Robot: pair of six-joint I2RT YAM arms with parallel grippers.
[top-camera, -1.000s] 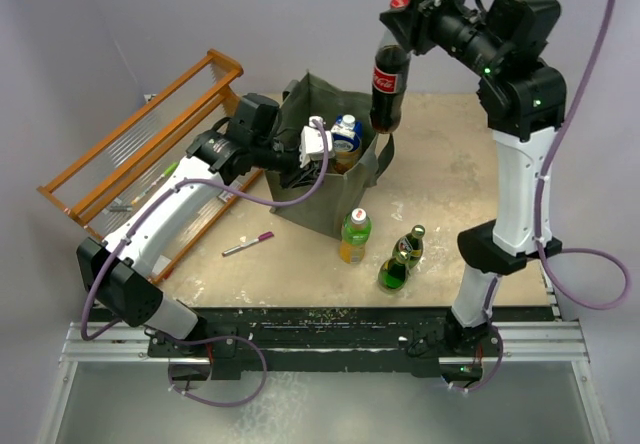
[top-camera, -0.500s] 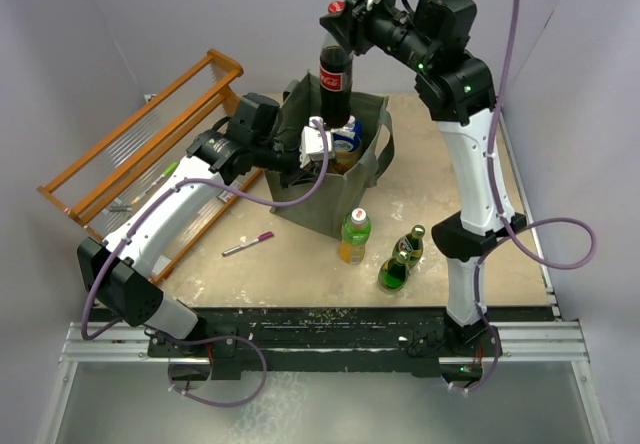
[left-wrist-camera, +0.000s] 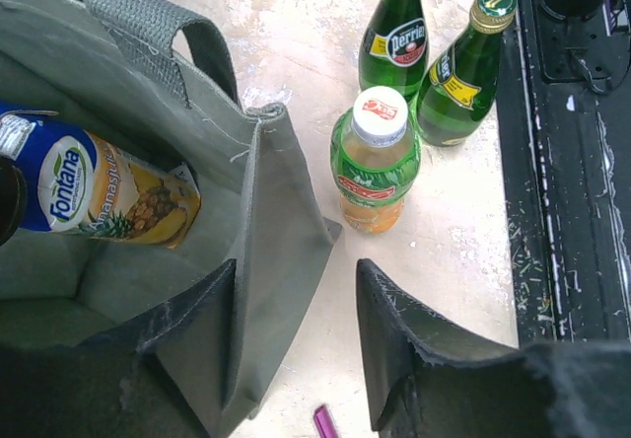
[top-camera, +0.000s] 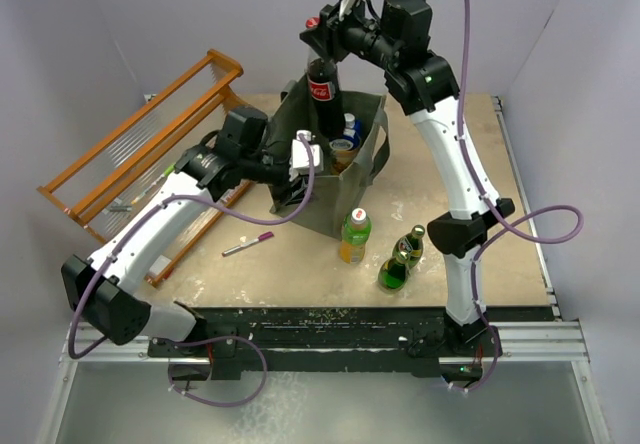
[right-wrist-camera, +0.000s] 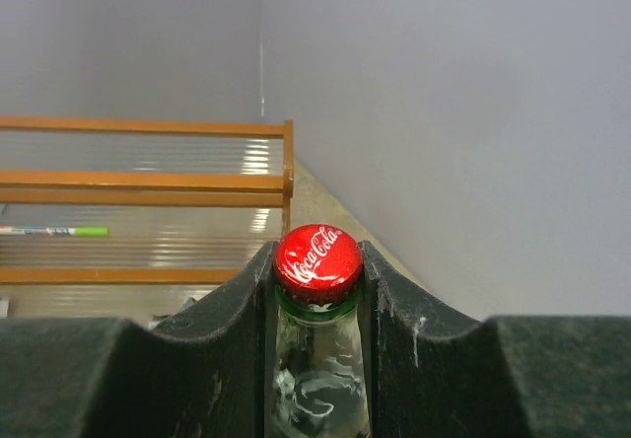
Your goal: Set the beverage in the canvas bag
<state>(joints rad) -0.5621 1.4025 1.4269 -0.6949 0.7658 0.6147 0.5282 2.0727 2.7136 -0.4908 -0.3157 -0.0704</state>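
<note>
The canvas bag [top-camera: 332, 179] is a grey-green tote standing open mid-table, with a Fontana juice bottle [left-wrist-camera: 99, 196] inside. My right gripper [top-camera: 314, 28] is shut on the red-capped neck of a Coca-Cola bottle [top-camera: 320, 89]. It holds the bottle upright in the bag's opening, base already below the rim. The right wrist view shows the cap [right-wrist-camera: 317, 258] between the fingers. My left gripper [top-camera: 305, 154] is open at the bag's near-left rim. In the left wrist view [left-wrist-camera: 296, 280] the bag's wall [left-wrist-camera: 271, 251] lies against its left finger.
A green tea bottle [top-camera: 354, 236] and two green Perrier bottles [top-camera: 400, 259] stand in front of the bag. A pink pen [top-camera: 248, 244] lies to the left of them. An orange wooden rack [top-camera: 140, 164] fills the left side, close behind my left arm.
My right arm has carried the cola bottle left and lower, from beside the bag into its opening. My left arm has drawn back slightly to the left at the rim.
</note>
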